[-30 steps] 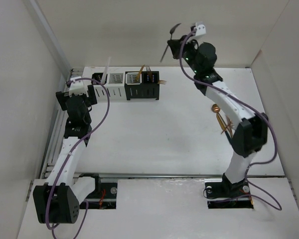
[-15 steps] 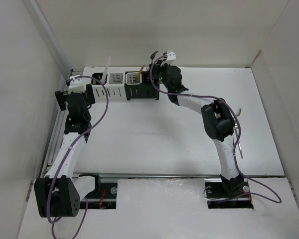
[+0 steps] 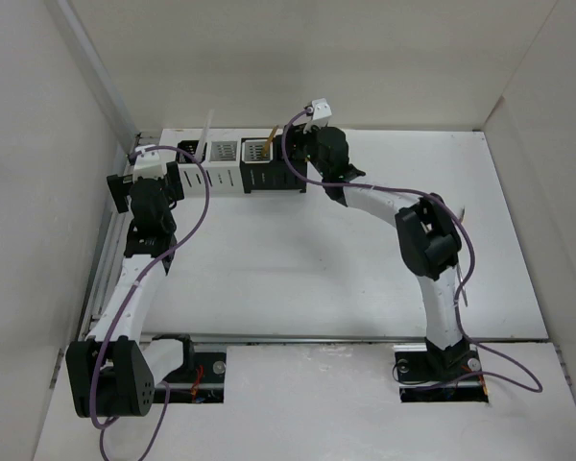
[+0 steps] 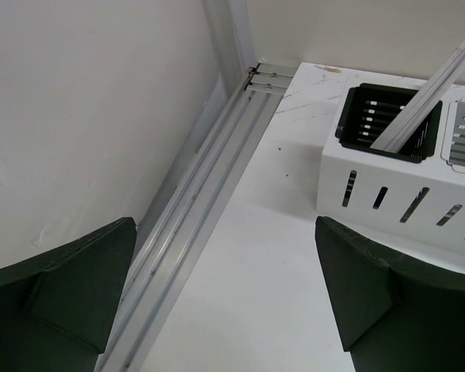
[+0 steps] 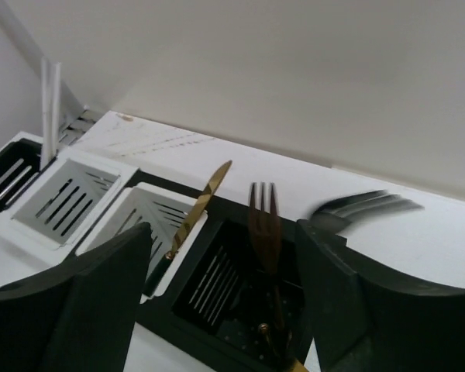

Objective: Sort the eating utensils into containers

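Note:
The containers [image 3: 242, 179] stand in a row at the back, two white on the left and two black on the right. My right gripper [image 3: 290, 152] hovers open over the rightmost black caddy [image 5: 240, 287]. A gold-copper fork [image 5: 263, 225] stands in that caddy between my fingers. A blurred dark fork [image 5: 364, 205] lies past the caddy's far rim, free of the jaws. A gold knife [image 5: 198, 205] leans in the neighbouring white caddy. Thin white sticks [image 4: 434, 85] rise from the leftmost caddy [image 4: 387, 124]. My left gripper [image 4: 225, 232] is open and holds nothing, beside that caddy.
A metal rail [image 4: 194, 201] runs along the left wall [image 4: 85, 116], close to my left gripper. The back wall [image 5: 294, 70] rises just behind the caddies. Purple cables [image 3: 197, 206] loop along both arms.
My right arm has swung down from high at the back to the rightmost black caddy with a dark utensil, then opened its jaws and let it go. The left arm has not moved.

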